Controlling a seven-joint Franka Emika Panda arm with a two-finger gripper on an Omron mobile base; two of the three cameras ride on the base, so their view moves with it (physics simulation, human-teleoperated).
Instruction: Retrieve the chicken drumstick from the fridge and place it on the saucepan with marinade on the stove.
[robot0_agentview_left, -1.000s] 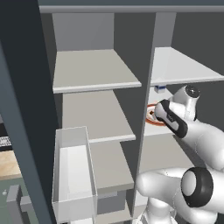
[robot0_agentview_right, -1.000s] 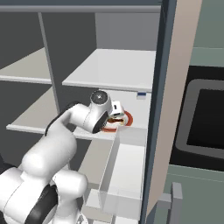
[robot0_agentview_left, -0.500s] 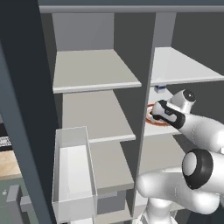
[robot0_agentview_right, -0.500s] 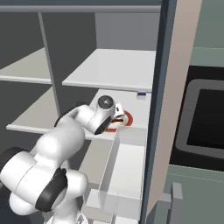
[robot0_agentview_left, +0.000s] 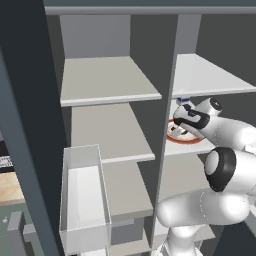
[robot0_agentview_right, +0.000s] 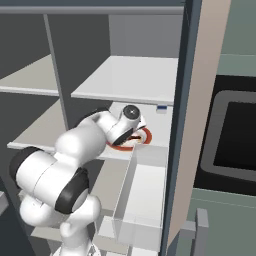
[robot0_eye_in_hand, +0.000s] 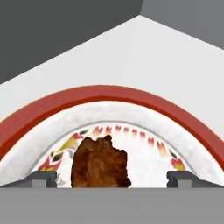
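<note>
Spread wide and gripping nothing, the robot's pincer (robot0_eye_in_hand: 112, 179) hung just above a chicken drumstick (robot0_eye_in_hand: 99, 162) inside the open fridge (robot0_agentview_left: 170, 65), its two dark fingertips (robot0_eye_in_hand: 40, 178) standing to either side of the meat without touching it. The brown, rough-surfaced drumstick lay on a white plate (robot0_eye_in_hand: 144, 144) with a broad red rim and a ring of small red and yellow ornaments, and the plate rested on a pale grey shelf (robot0_eye_in_hand: 144, 57) in the fridge's right-hand compartment. Seen from the left of the base, the white arm reached in over that shelf, with the gripper (robot0_agentview_left: 186, 124) over the plate (robot0_agentview_left: 190, 141). From the right, the hand (robot0_agentview_right: 131, 131) covered most of the plate (robot0_agentview_right: 145, 136), which sat near the shelf's front edge, just above a clear door bin (robot0_agentview_right: 142, 195). A small white and blue item (robot0_agentview_right: 161, 107) stood farther back on the same shelf; what it was could not be told.
</note>
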